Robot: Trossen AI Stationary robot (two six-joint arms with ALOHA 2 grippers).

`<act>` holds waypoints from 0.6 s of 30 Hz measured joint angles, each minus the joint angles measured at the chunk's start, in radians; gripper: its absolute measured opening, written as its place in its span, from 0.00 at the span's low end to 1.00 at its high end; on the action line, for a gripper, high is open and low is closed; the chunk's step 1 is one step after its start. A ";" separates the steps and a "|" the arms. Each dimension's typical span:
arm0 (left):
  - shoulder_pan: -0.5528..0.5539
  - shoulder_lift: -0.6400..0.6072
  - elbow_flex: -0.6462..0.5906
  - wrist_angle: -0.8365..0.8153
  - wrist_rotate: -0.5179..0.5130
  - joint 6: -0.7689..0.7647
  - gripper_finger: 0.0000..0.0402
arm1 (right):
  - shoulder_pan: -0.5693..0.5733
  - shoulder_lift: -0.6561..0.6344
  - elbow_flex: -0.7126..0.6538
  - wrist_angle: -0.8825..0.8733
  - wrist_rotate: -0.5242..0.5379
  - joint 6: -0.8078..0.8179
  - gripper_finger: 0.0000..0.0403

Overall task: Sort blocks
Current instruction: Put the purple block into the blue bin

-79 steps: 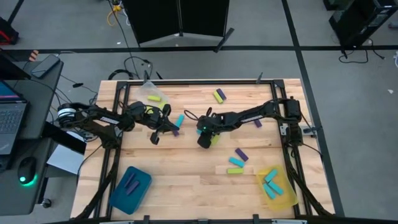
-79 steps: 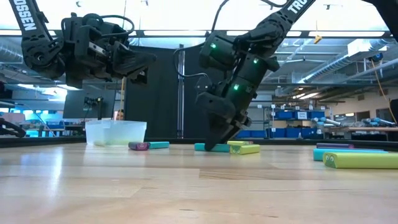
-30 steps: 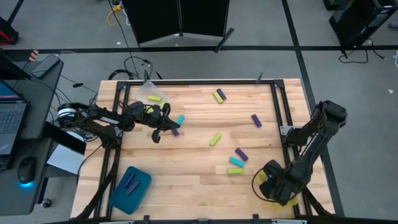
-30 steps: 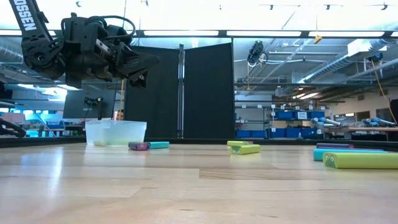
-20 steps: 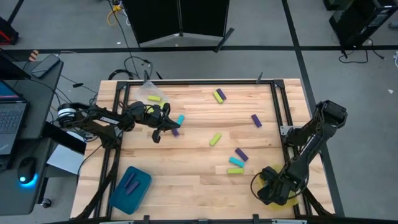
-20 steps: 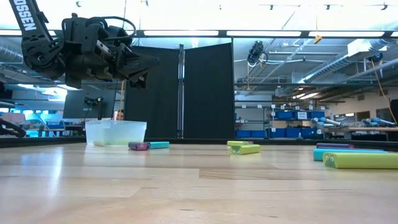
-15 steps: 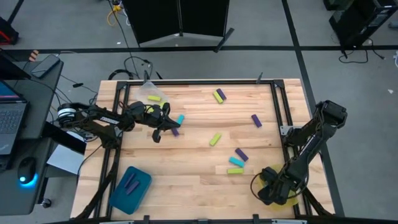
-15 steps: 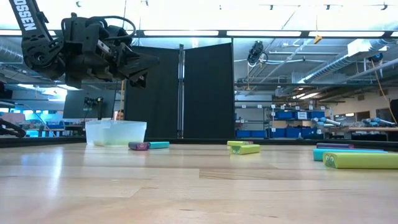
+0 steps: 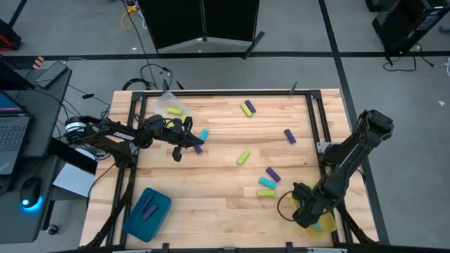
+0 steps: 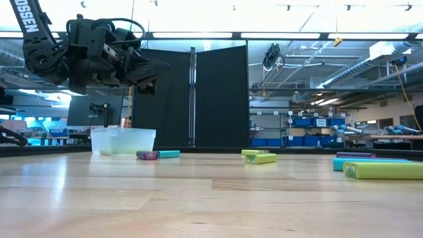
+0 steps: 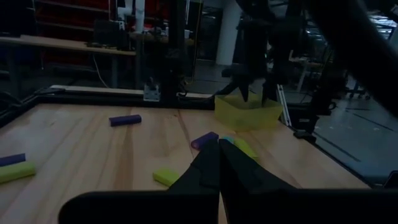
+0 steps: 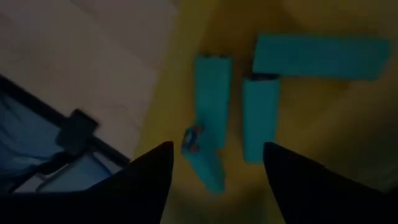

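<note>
Currently the right gripper (image 9: 301,211) hangs over the yellow tray (image 9: 325,225) at the table's near right corner, fingers (image 12: 140,180) spread wide, nothing between them. Its wrist view looks straight down into the tray: translucent yellow plastic floor, four cyan blocks (image 12: 213,93) lying flat inside, all slim rectangular bars with squared ends; two side by side, one crosswise just beyond them, one tilted nearer the fingers with a small printed mark on it.

Left gripper (image 9: 184,140) is raised above the far left part of the wood table (image 9: 218,211), jaws fully closed on nothing. Just beside it on the table lie a cyan block (image 9: 203,135) and a purple block (image 9: 198,147).

Loose on the pale planked tabletop: a yellow-green block (image 9: 243,157) mid-table, a purple and yellow-green pair (image 9: 248,107) near the far edge, a lone purple bar (image 9: 290,135) toward the right, and a purple/cyan/yellow-green cluster (image 9: 267,184) near the yellow tray.

Clear tray (image 9: 169,104) at the far left corner holds yellow-green blocks. Teal tray (image 9: 146,213) at the near left corner, rounded rectangle, holds purple bars.
</note>
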 joint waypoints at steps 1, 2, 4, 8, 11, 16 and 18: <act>0.000 0.000 0.000 0.000 0.000 0.000 0.01 | -0.016 -0.019 0.015 -0.041 0.000 -0.020 0.64; 0.000 0.000 0.000 0.000 0.000 0.000 0.01 | -0.033 -0.038 0.034 -0.086 0.000 -0.040 0.63; 0.000 0.000 0.000 0.000 0.000 0.000 0.01 | -0.070 -0.078 0.074 -0.177 0.009 -0.082 0.61; 0.000 0.000 0.000 0.000 0.000 -0.005 0.01 | -0.159 -0.152 0.146 -0.327 0.117 -0.196 0.57; 0.000 0.000 0.000 -0.001 -0.010 -0.005 0.01 | -0.266 -0.199 0.164 -0.406 0.261 -0.314 0.56; 0.000 0.000 0.000 -0.001 -0.014 -0.005 0.01 | -0.513 -0.224 0.164 -0.565 0.499 -0.525 0.56; 0.000 0.000 0.000 -0.001 -0.014 -0.005 0.02 | -0.632 -0.224 0.152 -0.584 0.557 -0.611 0.56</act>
